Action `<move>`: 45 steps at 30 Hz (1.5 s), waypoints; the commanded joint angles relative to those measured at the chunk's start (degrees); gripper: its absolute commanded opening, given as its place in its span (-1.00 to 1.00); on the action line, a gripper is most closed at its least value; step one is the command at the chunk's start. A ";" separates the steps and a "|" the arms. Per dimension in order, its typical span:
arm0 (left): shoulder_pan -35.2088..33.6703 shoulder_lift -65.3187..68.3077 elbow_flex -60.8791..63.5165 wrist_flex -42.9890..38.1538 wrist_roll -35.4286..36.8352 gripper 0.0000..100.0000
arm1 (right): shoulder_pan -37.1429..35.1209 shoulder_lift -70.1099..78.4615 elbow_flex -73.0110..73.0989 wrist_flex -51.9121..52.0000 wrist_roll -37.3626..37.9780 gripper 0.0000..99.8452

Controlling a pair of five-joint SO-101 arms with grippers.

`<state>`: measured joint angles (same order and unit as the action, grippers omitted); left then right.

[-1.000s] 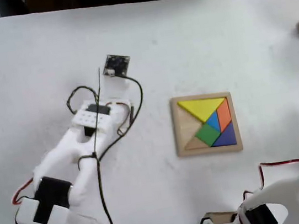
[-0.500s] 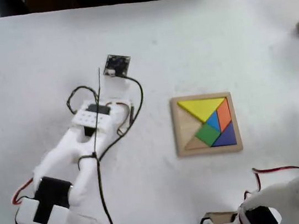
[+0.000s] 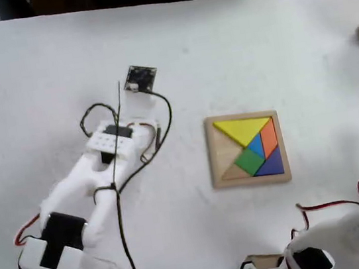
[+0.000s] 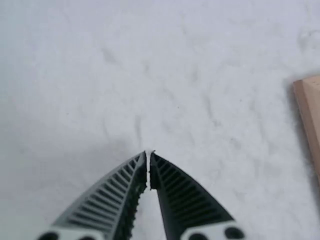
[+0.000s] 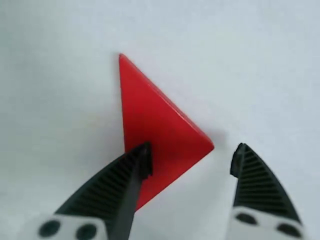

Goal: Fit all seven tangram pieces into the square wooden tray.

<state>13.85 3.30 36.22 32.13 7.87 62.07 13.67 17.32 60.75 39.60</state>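
The square wooden tray (image 3: pixel 225 159) sits right of centre on the white table (image 3: pixel 254 44), holding 5 coloured pieces, the large yellow triangle (image 3: pixel 241 129) at its far side. Its left part is bare wood, so I judge 2 pieces remain. 1 of them, a red wooden triangle (image 5: pixel 155 125), lies flat on the table between the wide-open fingers of the right gripper (image 5: pixel 192 150), ungrasped. The left gripper (image 4: pixel 149 156) is closed on nothing, left of the tray. No writing is legible.

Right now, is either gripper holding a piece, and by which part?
Nothing is held. The left gripper is shut on nothing; the right gripper is open over the red triangle, not closed on it.
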 commanded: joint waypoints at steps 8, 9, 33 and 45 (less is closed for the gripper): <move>0.66 -0.48 -0.70 0.26 -1.85 -0.92 | -1.54 -1.98 3.96 -4.62 -1.23 -0.48; 0.66 -0.48 -0.70 0.26 -1.85 -0.92 | -1.63 -2.15 3.96 -4.35 -1.23 -0.48; 0.66 -0.48 -0.70 0.26 -1.85 -0.92 | -2.24 6.37 0.09 -5.05 -0.79 -0.48; 0.66 -0.48 -0.70 0.26 -1.85 -0.92 | -1.10 16.31 0.18 -5.76 2.99 -0.47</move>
<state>13.85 3.30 36.22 32.13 7.52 60.22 23.43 16.70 56.35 41.45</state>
